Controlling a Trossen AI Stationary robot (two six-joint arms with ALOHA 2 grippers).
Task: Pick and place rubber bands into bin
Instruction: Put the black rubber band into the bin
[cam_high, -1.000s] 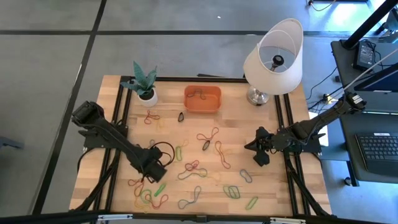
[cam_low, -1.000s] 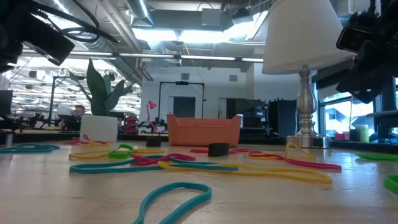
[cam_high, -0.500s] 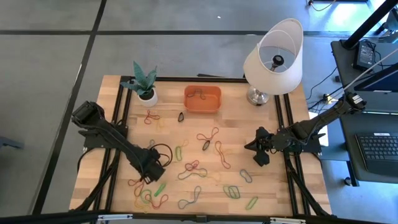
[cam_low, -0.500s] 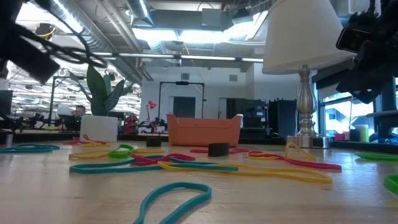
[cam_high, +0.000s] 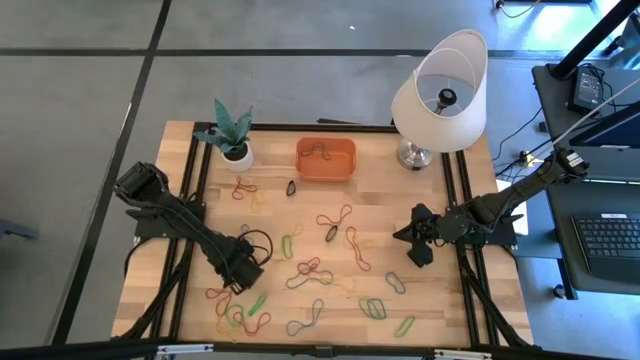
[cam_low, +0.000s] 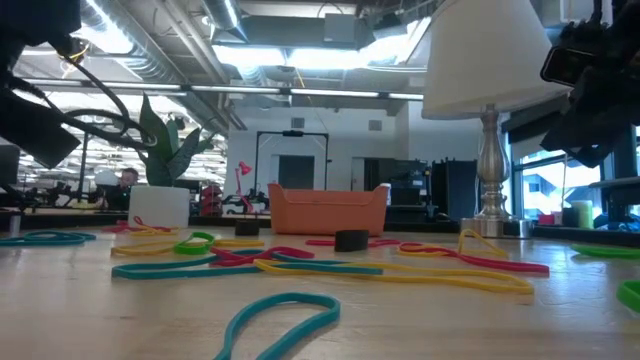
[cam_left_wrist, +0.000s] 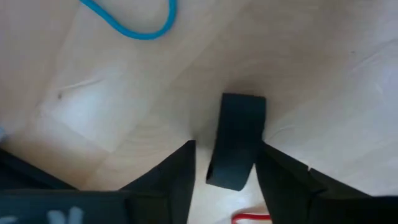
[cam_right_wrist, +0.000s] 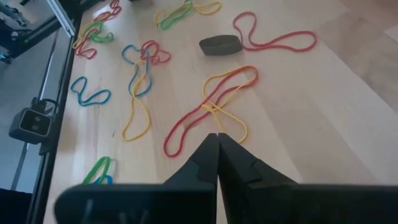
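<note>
I had the left gripper (cam_high: 243, 272) low over the counter (cam_high: 440, 310), well nearer the front edge than the bin (cam_high: 325, 159), jaws spread. A short black rubber band (cam_left_wrist: 235, 140) lay flat directly between them, its long axis running along the fingers. That thick, matte loop was the nearest target. The other rubber bands (cam_high: 306, 272), thin glossy loops, lay scattered beside it. The right gripper (cam_high: 418, 250) waited opposite, jaws pressed together, holding nothing.

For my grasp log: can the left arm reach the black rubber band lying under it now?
Probably yes. The left claw stands open with the black rubber band lying between its fingers on bare wood; nothing covers it.
</note>
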